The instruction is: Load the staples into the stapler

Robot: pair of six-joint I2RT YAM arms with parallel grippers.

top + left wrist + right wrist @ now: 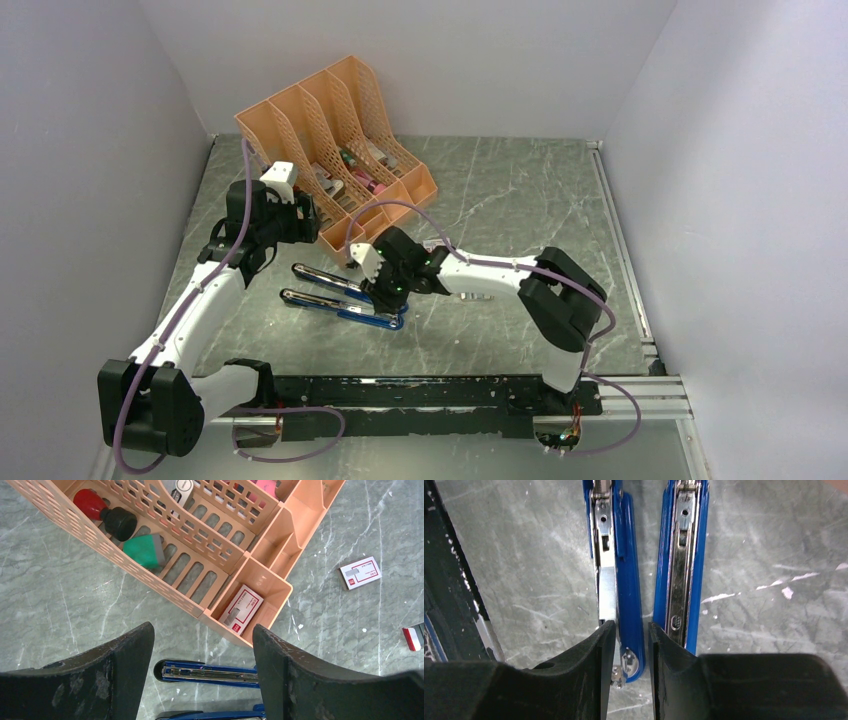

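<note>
Two blue staplers are lying swung fully open on the grey marbled tabletop (520, 200), resting side by side with their metal channels facing up. The right pincer (631, 627) is hovering low over the near end of one stapler. Its jaws are standing narrow, and the two black fingers (589, 675) are straddling that stapler's rounded blue tip (whether they are actually pinching it cannot be told). The staples (607, 595), a short silvery strip, are lying along the channel of that same stapler, with the near end running out of sight under one finger. The left pincer (202, 630) is hanging wide and empty above the tabletop, just in front of the peach-coloured desk organiser (65, 520), and part of each stapler is showing between its fingers. A white-and-red staple box (241, 609) is sitting in the organiser's small front corner compartment. A second box (360, 572) of the same kind is lying flat on the tabletop, well apart to one side. A red-and-black stamp (100, 512) and a green-and-grey block (144, 550) are lying together in one of the organiser's long slots.
</note>
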